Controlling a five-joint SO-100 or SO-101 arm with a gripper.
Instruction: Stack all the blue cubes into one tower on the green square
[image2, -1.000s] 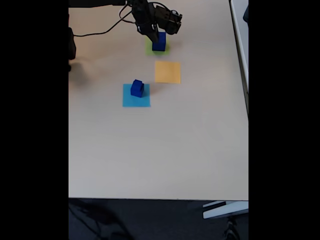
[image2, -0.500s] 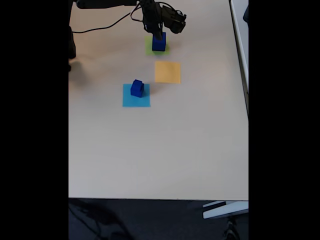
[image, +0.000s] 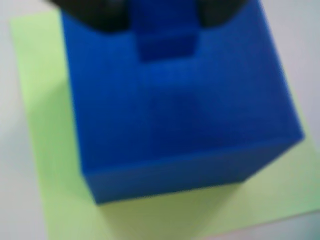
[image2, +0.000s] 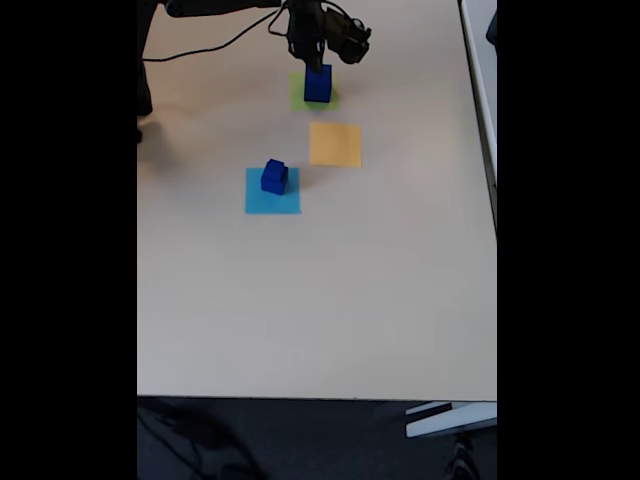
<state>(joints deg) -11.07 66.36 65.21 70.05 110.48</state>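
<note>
Blue large cube (image: 180, 100) on green square (image: 45, 150), pincer (image2: 318, 62) above

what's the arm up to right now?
The gripper sits right above a large blue cube resting on the green square; whether its jaws grip it is unclear. In the fixed view, a smaller blue cube stands on the light blue square, and the orange-yellow square is bare. The tower isn't built yet.
</note>
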